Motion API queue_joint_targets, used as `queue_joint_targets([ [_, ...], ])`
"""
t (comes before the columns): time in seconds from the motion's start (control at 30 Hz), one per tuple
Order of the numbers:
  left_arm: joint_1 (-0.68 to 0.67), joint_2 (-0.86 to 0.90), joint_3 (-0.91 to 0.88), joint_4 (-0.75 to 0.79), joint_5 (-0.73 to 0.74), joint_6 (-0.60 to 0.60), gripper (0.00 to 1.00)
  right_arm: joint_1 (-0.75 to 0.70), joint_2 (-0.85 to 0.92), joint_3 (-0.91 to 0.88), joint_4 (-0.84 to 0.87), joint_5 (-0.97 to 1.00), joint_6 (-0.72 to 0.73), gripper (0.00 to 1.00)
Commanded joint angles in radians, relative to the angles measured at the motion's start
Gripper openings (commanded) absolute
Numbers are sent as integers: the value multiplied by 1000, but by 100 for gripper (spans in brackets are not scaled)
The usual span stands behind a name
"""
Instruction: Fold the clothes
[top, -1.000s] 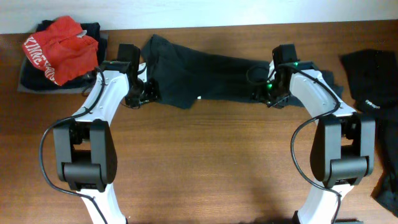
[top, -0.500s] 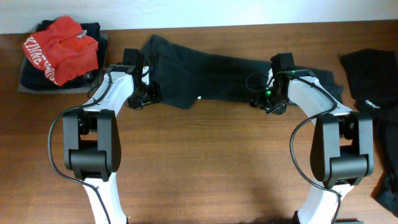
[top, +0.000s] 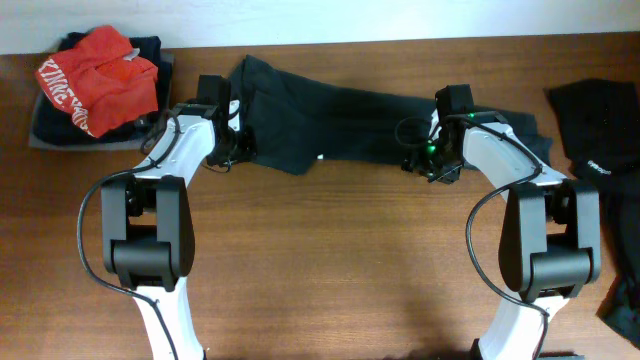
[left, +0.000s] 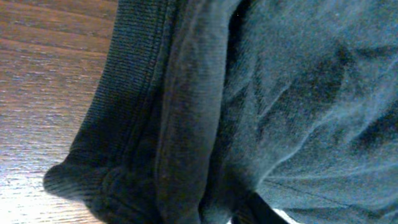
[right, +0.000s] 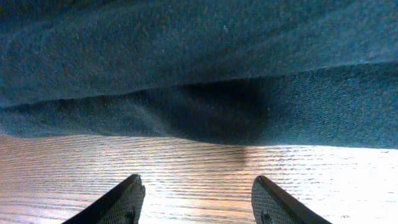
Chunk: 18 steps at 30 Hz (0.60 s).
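The wooden worktop (top: 330, 270) carries everything. A dark teal-grey shirt (top: 340, 120) lies stretched in a long, rumpled band along the far edge, running from left of centre to right of centre. A black shirt (top: 600, 130) with small white lettering lies crumpled at the right edge, near the teal-grey shirt's right end but apart from it. At the far left corner, a red garment (top: 100, 75) with white lettering sits on a dark folded pile (top: 45, 125).

The left tool (top: 235, 150) is at the left end of the teal-grey shirt, on its near side. In the left wrist view, cloth fills almost the whole frame, with a thick ribbed border bunched against the bare wood on the left. The fingers do not show clearly, so I cannot tell whether this tool is open or closed.

The right tool (top: 420, 162) is at the near side of the shirt's right end. Its two fingers (right: 121, 202) stand apart over bare wood, with nothing between them, just short of the shirt's hem.
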Motion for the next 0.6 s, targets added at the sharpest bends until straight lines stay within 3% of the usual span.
queue_joint_targets([
  [0.0,6,7,13,-4,-4,4,25,8,1,-9,4,16,11,61],
  [0.57,6,-72,39,-50,-5,4,15,8,1,-9,11,16,11,61],
])
